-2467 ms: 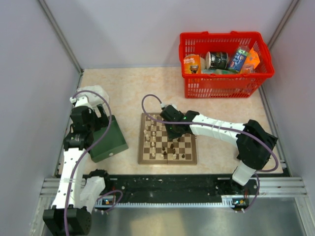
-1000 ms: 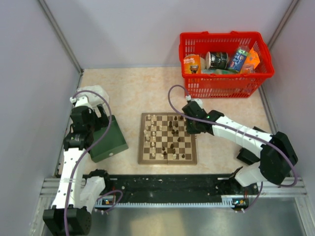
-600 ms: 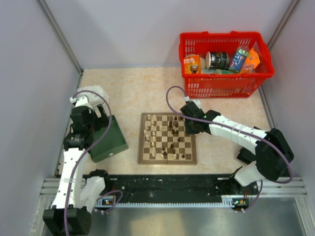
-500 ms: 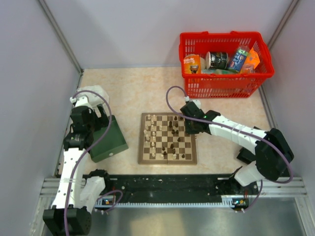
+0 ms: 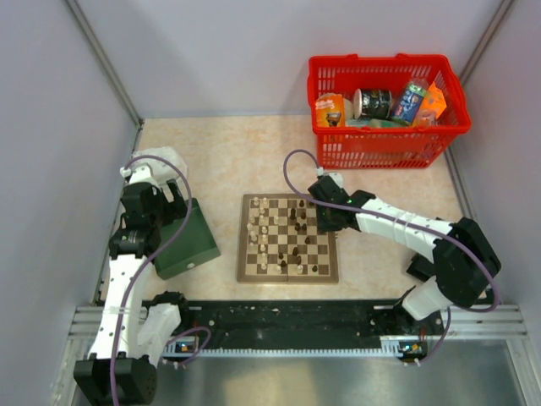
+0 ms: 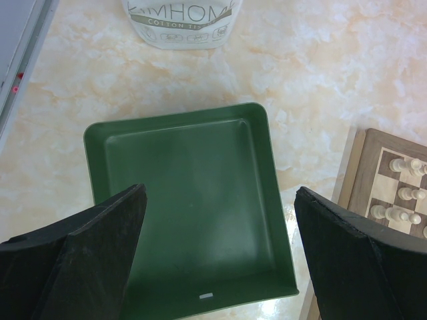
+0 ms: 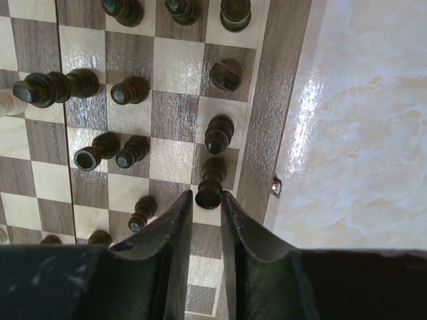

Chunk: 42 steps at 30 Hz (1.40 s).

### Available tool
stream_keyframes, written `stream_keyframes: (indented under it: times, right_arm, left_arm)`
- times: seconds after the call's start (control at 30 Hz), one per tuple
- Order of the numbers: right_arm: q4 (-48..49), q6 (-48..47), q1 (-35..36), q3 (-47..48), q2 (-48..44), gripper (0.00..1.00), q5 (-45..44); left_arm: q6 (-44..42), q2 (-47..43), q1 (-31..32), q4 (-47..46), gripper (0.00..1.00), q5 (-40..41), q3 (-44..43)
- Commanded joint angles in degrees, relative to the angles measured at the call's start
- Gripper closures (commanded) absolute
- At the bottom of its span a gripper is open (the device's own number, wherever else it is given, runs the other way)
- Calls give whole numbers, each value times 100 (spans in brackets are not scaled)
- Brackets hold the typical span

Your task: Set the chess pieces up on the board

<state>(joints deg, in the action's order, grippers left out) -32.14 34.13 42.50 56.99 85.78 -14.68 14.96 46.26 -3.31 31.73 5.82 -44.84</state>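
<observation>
The board (image 5: 287, 275) lies in the middle of the table with cream-white pieces (image 5: 260, 228) on its left part and dark brown pieces (image 5: 297, 245) on its right part. My right gripper (image 5: 326, 222) is at the board's right edge. In the right wrist view it (image 7: 207, 198) is just opening around a dark brown piece (image 7: 209, 187) that stands on an edge square beside the board's border (image 7: 277, 133). Other dark pieces (image 7: 130, 90) stand scattered around it. My left gripper (image 6: 220, 253) is open and empty above the dark green box (image 6: 187, 200).
A red basket (image 5: 385, 135) of groceries stands at the back right. The green box (image 5: 190, 245) lies left of the board. A white container (image 6: 181, 23) stands behind the box. The board's left corner with white pieces (image 6: 403, 200) shows in the left wrist view.
My right gripper has moved from the middle of the board to its right edge and stays there. The left arm has not moved.
</observation>
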Motion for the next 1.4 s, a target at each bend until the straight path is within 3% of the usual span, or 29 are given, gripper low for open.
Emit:
stream_keyframes:
  times: [0.0, 0.13, 0.37, 0.47, 0.57, 0.97, 1.37]
  right_arm:
    - [147, 6, -49, -4, 27, 73, 61]
    - [85, -29, -49, 66, 1, 66, 44]
    - [-178, -143, -49, 426, -289, 62, 158]
    - [-153, -388, 12, 628, -535, 49, 289]
    - [-152, -600, 223, 962, -545, 44, 185]
    - [111, -899, 487, 2026, 1098, 45, 176]
    - [155, -1066, 487, 2281, 1784, 51, 202]
  left_arm:
    - [-28, -47, -3, -96, 2, -11, 10]
    - [-28, -64, -3, -96, 2, -11, 2]
    - [-28, -64, -3, -96, 2, -2, 2]
    - [-28, -73, -3, -96, 2, -2, 2]
    - [-28, -65, -3, -96, 2, -2, 2]
    - [-37, -108, -3, -88, 2, 15, 10]
    - [-37, -91, 6, -88, 2, 24, 10]
